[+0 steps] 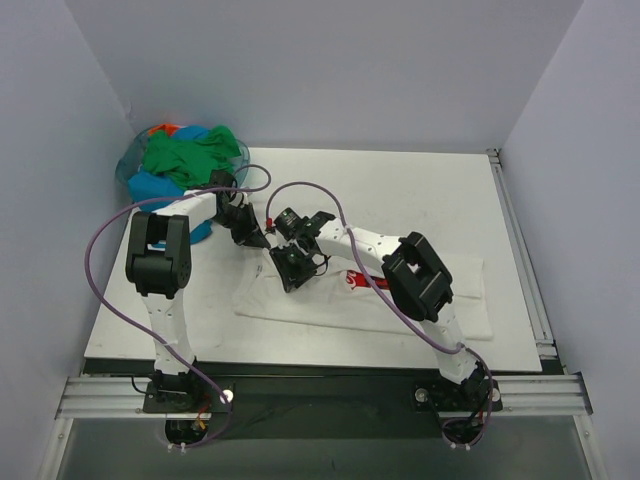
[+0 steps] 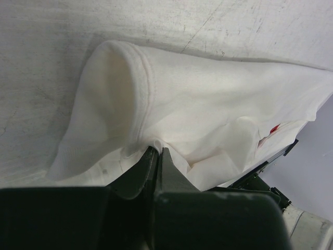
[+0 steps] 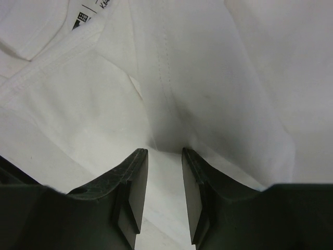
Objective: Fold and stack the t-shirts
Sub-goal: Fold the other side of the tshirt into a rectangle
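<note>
Step in hand: first fold on the white t-shirt [image 1: 310, 305]. It lies mostly flat on the counter [image 1: 420, 200], near centre in front of both arms, with the red logo [image 1: 352, 281] half hidden under the right arm. The other coloured t-shirts [image 1: 190, 160] are heaped at the far-left corner, well apart and not folded. Left end effector [image 2: 157, 153] is fully closed, pinching a fold of white cloth just below a stitched hem [image 2: 143, 78], and that edge is lifted off the counter. Right end effector [image 3: 164, 156] is partly open, with its tips at a raised crease in the same shirt, near the neck label [image 3: 86, 15]. Cloth shows in the gap, but I see no pinch, so I'd call it not gripping yet. The overhead view puts the two end effectors just beside each other at the shirt's left end. My read is that the shirt is being set up for a two-point carry. Next, the right needs to close on that crease and get both layers. Then both should lift together and carry the edge across, keeping even tension. Risks: the right catches only the top layer, or the left drags the body and rumples it. Task is early, with nothing stacked.
</note>
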`<state>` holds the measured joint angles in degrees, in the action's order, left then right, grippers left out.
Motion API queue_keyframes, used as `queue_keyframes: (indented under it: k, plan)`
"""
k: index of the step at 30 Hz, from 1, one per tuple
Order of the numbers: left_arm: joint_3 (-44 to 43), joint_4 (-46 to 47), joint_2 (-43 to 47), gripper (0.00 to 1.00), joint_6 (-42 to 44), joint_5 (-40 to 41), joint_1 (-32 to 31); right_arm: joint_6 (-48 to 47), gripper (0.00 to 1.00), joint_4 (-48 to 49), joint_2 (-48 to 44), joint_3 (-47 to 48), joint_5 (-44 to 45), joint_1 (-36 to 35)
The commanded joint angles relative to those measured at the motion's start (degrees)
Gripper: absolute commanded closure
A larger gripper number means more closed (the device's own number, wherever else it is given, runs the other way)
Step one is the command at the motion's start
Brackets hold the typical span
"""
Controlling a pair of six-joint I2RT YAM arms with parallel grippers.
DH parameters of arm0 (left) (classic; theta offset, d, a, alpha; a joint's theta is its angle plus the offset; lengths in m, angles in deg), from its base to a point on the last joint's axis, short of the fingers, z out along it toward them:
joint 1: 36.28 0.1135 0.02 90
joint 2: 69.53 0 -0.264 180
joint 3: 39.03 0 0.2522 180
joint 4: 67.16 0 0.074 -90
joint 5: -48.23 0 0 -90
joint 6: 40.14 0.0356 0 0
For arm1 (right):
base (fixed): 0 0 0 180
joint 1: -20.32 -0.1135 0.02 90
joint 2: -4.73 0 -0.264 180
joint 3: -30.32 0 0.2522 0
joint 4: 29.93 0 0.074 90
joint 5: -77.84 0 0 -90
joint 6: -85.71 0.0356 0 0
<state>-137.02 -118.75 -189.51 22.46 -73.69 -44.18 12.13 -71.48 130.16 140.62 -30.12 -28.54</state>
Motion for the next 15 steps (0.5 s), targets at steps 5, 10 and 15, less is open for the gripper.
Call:
queue_keyframes:
  k: [5,10,15]
  plan:
    - [0.64,1.26,3.61,1.00,-1.08,-1.56,0.25,0.18,0.71,-2.27,2.72,1.20,6.87,-0.44]
    - [2.13,1.96,4.32,1.00,-1.17,-1.91,0.25,0.89,0.81,-2.79,3.86,2.17,8.37,-0.44]
    - [2.93,2.40,4.58,1.00,-1.34,-2.27,0.25,1.33,0.88,-3.41,3.95,3.14,9.08,-0.36]
